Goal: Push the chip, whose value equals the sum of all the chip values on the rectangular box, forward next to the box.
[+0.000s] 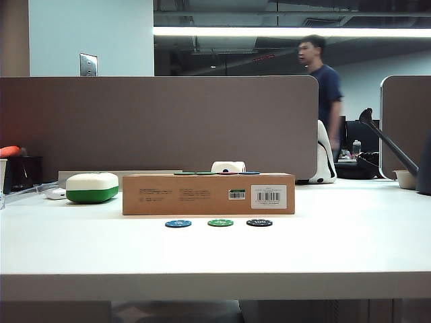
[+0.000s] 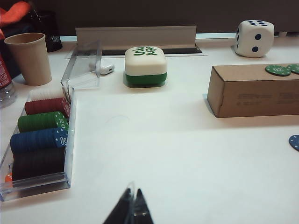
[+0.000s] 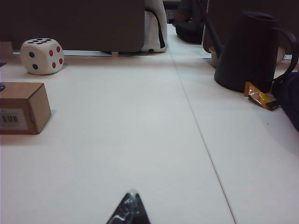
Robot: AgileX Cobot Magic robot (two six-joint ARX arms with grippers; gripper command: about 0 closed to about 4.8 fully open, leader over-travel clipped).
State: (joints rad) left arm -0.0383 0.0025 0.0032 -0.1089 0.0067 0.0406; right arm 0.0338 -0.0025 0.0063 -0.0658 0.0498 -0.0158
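Chip (image 1: 259,223): black, pale print unreadable, before box (image 1: 209,194). Left gripper (image 2: 132,205), right gripper (image 3: 130,208): tips together, low over table, cropped.

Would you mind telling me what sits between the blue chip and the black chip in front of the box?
The green chip lies between the blue chip and the black chip, shown in the exterior view.

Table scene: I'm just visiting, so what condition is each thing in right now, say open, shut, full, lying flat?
Left gripper: shut, low over bare table.
Right gripper: shut, low over bare table.
Rectangular box: closed, lying on its long side, chips on top.
Black chip: flat on the table, in front of the box, apart from it.
Green chip: flat, mid row.
Blue chip: flat, row's left end.
Chip tray: lid off, rows filled.
Paper cup: upright.
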